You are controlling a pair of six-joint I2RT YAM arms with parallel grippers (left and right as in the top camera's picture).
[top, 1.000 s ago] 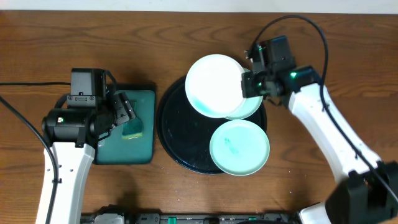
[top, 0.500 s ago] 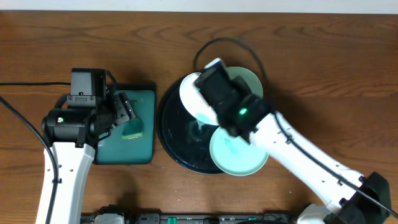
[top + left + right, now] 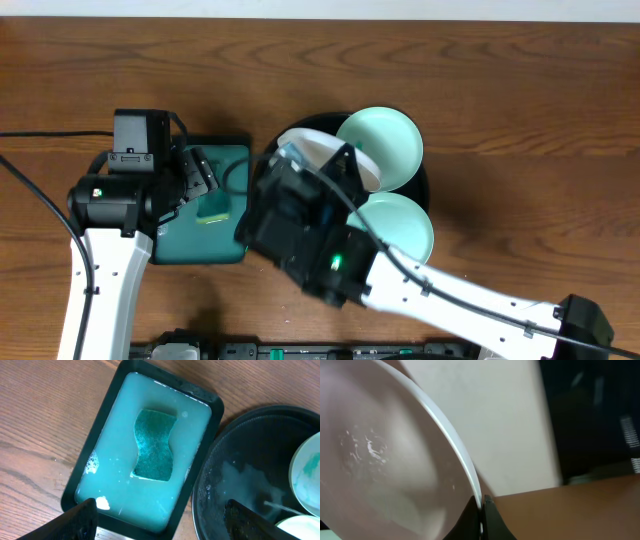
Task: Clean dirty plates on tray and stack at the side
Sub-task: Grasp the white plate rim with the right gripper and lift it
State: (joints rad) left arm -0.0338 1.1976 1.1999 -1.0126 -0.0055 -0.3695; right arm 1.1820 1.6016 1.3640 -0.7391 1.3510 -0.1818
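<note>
The white plate is lifted and tilted on edge over the round black tray. My right gripper is shut on its rim, and the plate fills the left of the right wrist view. In the overhead view the right arm hides much of the tray. One mint-green plate lies at the tray's back and another at its front right. My left gripper is open and empty above the sponge tray's near end.
A rectangular black tray with a teal bottom holds a green sponge left of the round tray. The sponge also shows from above. Bare wooden table lies right of the round tray.
My right arm has swung from the tray's right side across to its left, raising and tilting the white plate. The mint-green plate beneath it is uncovered. The left arm has not moved.
</note>
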